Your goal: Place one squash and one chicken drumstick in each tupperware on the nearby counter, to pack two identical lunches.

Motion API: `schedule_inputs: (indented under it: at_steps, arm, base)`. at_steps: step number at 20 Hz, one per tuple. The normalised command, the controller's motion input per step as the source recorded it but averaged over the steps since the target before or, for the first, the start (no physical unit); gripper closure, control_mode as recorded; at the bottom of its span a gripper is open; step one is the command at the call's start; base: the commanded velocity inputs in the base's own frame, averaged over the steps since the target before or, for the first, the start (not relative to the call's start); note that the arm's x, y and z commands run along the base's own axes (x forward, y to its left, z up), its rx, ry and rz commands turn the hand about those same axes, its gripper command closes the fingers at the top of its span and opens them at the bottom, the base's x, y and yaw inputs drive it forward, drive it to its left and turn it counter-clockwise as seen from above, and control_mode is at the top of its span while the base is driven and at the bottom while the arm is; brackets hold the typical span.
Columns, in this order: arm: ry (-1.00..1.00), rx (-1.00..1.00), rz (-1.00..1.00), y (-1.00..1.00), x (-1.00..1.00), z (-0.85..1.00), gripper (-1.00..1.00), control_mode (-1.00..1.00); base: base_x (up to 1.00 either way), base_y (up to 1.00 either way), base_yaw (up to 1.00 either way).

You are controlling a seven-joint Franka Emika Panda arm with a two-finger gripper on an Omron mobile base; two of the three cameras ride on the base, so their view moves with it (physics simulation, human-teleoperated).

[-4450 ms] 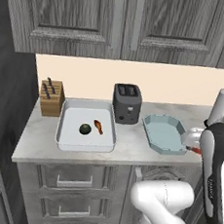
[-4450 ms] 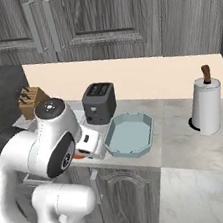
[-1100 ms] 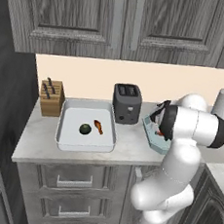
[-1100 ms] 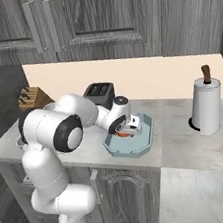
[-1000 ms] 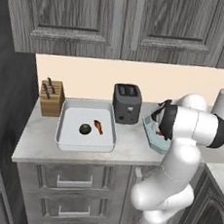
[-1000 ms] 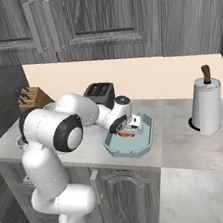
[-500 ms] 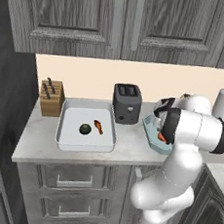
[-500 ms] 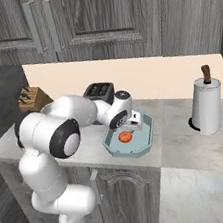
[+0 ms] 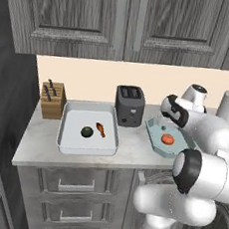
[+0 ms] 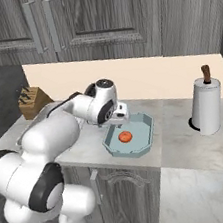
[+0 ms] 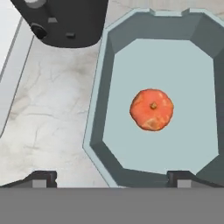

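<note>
You are facing a long pale counter (image 9: 38,146) with dark wood-grain cabinets above and below it. On the left of the counter sits a large white tub (image 9: 87,144), and inside it lie a dark green squash (image 9: 86,131) and, just beside it on the right, a drumstick (image 9: 100,130), the two close together but not touching. To the right of the white tub stands a black toaster (image 9: 129,105), and to the right of that is a smaller blue-green octagonal tub (image 9: 155,140). An orange squash (image 11: 151,109) lies alone near the middle of that tub's floor, stem side up. Your gripper (image 10: 117,116) hangs above the left part of the octagonal tub, near the toaster, with its jaws spread wide and nothing between them. In the hand view the two fingertips (image 11: 40,177) show at the bottom edge, well apart; the orange squash lies beyond them, apart from both and nearer the right one. A knife block (image 9: 52,100) stands at the far left of the counter, and a paper towel roll (image 10: 206,105) stands to the right.
</note>
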Motion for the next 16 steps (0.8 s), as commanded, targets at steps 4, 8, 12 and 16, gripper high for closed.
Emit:
schedule_inputs:
  at_steps: [4, 8, 12, 16]
  arm:
    - [-0.21, -0.1, 0.0, 0.5, -1.0, 0.6, -1.0, -1.0]
    - [-0.33, -0.12, 0.0, 0.43, -1.0, 0.2, -1.0, -1.0]
    - [-0.31, -0.09, 0.0, 0.44, -1.0, 0.42, -1.0, -1.0]
    - [-0.16, -0.03, 0.0, 0.36, -1.0, 0.85, -1.0, -1.0]
  base:
    - [0.0, 0.0, 0.0]
    - [0.0, 0.0, 0.0]
    - [0.0, 0.0, 0.0]
    - [0.0, 0.0, 0.0]
